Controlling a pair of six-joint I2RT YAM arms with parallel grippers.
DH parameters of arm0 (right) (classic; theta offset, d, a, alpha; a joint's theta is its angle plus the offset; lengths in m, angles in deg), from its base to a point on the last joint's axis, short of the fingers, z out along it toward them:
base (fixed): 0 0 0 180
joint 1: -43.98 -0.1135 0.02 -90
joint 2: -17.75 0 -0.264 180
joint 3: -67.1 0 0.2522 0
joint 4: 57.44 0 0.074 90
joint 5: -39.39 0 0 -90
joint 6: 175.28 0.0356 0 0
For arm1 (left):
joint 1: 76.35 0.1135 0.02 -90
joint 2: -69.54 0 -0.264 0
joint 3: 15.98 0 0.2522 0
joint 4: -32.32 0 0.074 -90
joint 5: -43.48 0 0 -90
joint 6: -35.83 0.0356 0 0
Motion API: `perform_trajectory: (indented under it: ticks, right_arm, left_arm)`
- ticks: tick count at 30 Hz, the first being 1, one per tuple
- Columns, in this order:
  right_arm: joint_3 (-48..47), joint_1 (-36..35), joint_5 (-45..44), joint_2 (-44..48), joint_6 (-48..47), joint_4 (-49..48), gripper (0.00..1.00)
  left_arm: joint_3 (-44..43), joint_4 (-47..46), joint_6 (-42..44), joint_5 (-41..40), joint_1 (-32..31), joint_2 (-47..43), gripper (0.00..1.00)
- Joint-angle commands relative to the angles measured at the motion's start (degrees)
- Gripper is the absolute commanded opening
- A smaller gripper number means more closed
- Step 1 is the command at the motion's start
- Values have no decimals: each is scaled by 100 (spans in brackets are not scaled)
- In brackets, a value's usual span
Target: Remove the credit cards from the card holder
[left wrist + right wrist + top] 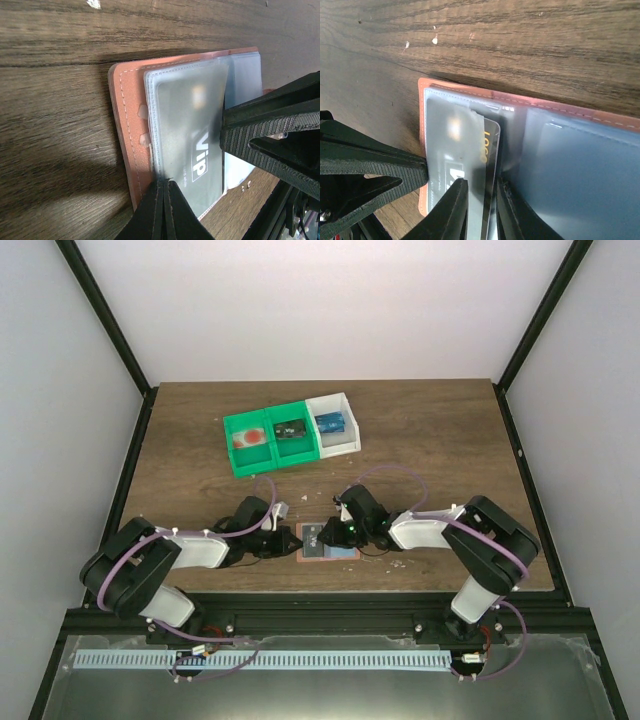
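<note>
The salmon-pink card holder [310, 558] lies open on the table between my two grippers, its clear sleeves facing up [125, 125] [560, 109]. A dark card [185, 135] with pale "Vip" lettering sits in the left sleeve, and its bare edge with orange letters sticks out [490, 145]. My left gripper [290, 540] [165, 182] is shut on the sleeve's outer edge. My right gripper [335, 533] [480, 187] has its jaws a little apart, straddling the dark card's bare edge. The right sleeve looks blue, and I cannot make out a blue card in it.
A green two-compartment bin [231, 440] and a white bin [352, 426] stand side by side at the back middle, each holding small items. The table's front edge is just in front of the card holder. Small pale crumbs lie on the wood to its right.
</note>
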Motion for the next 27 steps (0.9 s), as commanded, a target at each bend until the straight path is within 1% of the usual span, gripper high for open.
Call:
perform_trajectory:
  ticks: [1,6,15,23,27]
  right_arm:
    - [-19,-51,202,-127,-86,-140,16]
    - [17,-41,375,-128,-70,-246,11]
    - [293,141,1232,-232,190,-1094,9]
    - [656,400,1676,-168,334,-1726,8]
    - [749,433,1821,-190,399,-1955,6]
  left_arm:
    - [96,102,87,-113,-1,83,0]
    - [135,78,86,-98,0,101,0]
    - [177,67,71,-118,-2,105,0]
    - [239,10,51,-138,0,142,0]
    - [195,10,61,-149,-4,194,0]
